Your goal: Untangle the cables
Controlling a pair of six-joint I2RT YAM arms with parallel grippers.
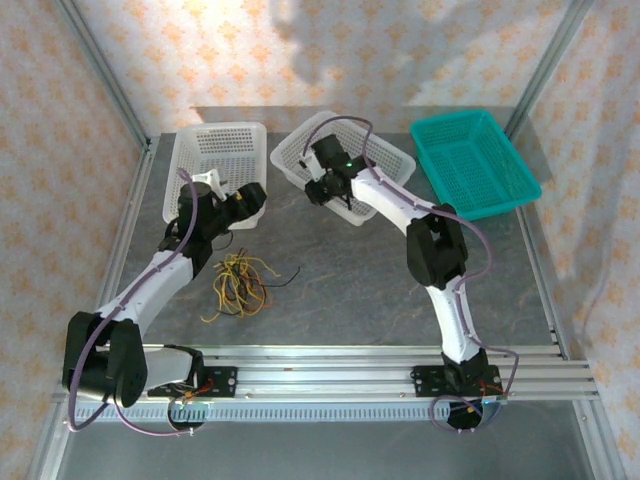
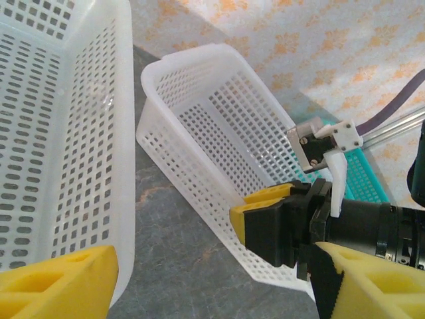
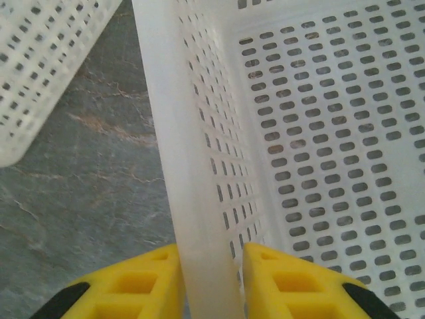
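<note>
The cables (image 1: 240, 285) lie as a loose tangle of yellow, black and reddish-brown strands on the grey table, in front of the left arm and apart from both grippers. My left gripper (image 1: 245, 200) (image 2: 212, 266) hovers between the two white baskets, open, with nothing between its yellow fingers. My right gripper (image 1: 322, 185) (image 3: 211, 256) is shut on the near rim (image 3: 179, 133) of the middle white basket (image 1: 375, 165), one yellow finger outside the wall and one inside. The left wrist view shows that gripper (image 2: 279, 219) partway along the basket's long side.
A second white basket (image 1: 215, 150) (image 2: 60, 133) stands at the back left, close beside the tilted middle basket (image 2: 199, 133). A teal basket (image 1: 475, 165) sits at the back right. Metal frame posts and patterned walls border the table.
</note>
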